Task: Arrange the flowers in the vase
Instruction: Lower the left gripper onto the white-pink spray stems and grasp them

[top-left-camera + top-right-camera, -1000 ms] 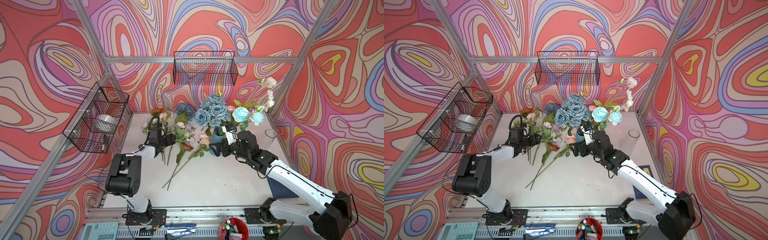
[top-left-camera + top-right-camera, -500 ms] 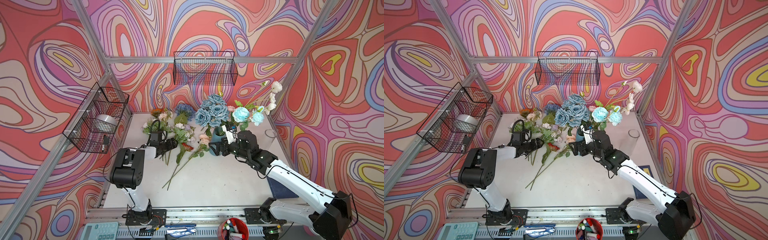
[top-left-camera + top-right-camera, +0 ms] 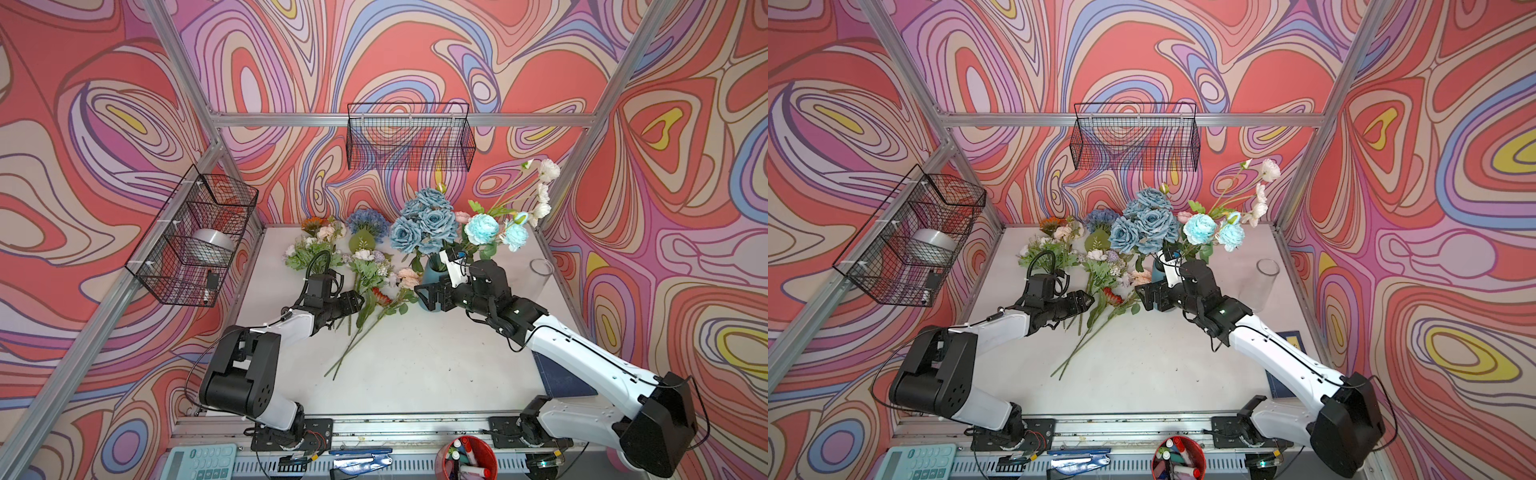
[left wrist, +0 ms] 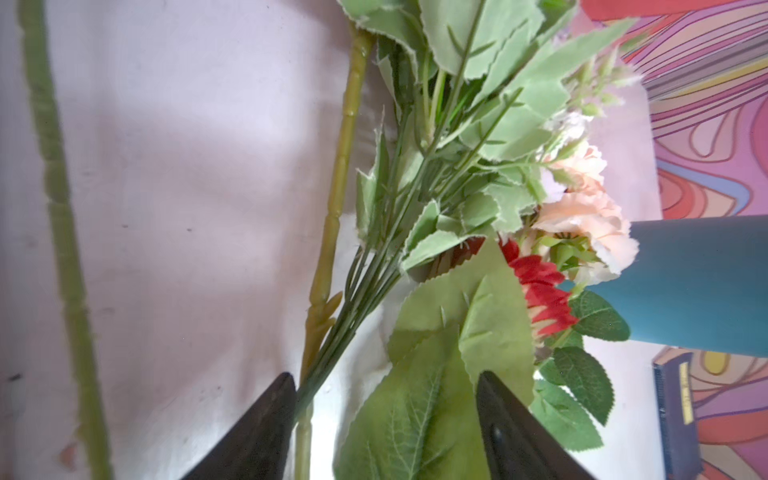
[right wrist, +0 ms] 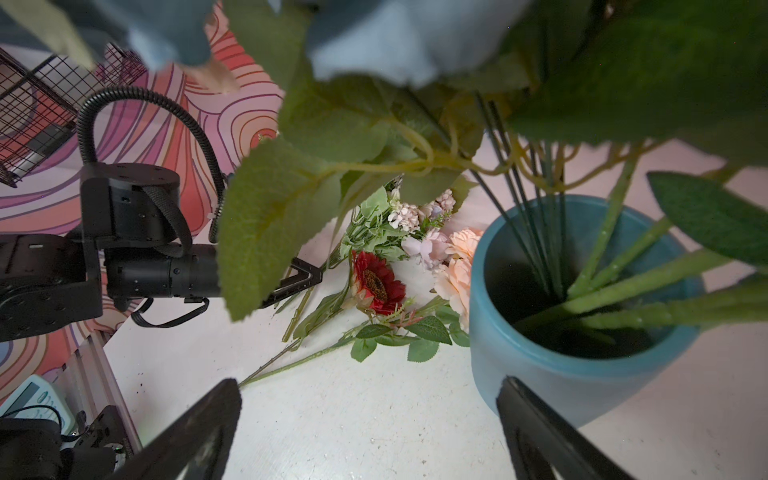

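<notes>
step: grasp leafy stem bundle [image 4: 365, 282] | left hand [image 4: 384, 376]: spread, straddling stem bundle and broad leaf [image 4: 490, 316]; centre on stems, exclude leaf | right hand [image 5: 370, 382]: spread beside vase [image 5: 582, 374], empty

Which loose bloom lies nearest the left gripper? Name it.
The red daisy, just ahead of the left gripper; the peach rose and others lie farther off.
</notes>
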Robot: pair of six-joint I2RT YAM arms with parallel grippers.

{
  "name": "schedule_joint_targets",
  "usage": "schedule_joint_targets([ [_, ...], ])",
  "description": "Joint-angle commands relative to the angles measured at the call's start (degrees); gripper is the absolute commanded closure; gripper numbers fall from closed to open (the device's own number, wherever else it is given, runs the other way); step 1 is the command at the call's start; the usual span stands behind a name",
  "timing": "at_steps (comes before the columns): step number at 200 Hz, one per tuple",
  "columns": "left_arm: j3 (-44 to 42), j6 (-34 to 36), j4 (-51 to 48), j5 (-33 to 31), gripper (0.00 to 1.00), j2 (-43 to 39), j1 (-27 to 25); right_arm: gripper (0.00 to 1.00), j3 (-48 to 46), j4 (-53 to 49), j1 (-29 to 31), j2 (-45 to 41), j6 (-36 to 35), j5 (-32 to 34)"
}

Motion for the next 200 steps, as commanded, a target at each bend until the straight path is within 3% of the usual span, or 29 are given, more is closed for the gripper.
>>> schedule_joint_targets([
  [1, 2.1, 6.5, -9.6, -10.7, 0.3, -2.8, -3.2, 0.02, 1.9, 0.8, 0.4, 0.6, -0.5, -0.4],
  [36, 1.9, 8.6, -11.6, -16.1, 0.38, -3.7, -4.2, 0.01, 2.5, 0.9, 0.4, 1.1, -0.4, -0.6],
  [67, 2.8, 10.2, -13.2, -19.1, 0.57, -1.5, -4.2, 0.02, 2.8, 0.4, 0.5, 0.8, -0.4, -0.6],
  [97, 3.9, 10.5, -14.0, -18.0, 0.71, 0.9, -4.2, 0.02, 2.8, 0.2, 0.6, 0.5, -0.2, -0.5],
  [162, 7.2, 10.1, -16.6, -18.2, 0.73, 6.8, -4.2, 0.02, 3.1, 0.1, 0.6, 0.3, -0.3, -0.1],
  [200, 10.1, 11.4, -17.7, -16.7, 0.83, 10.2, -4.3, 0.02, 3.0, -0.4, 0.6, -0.5, -0.7, 1.0],
])
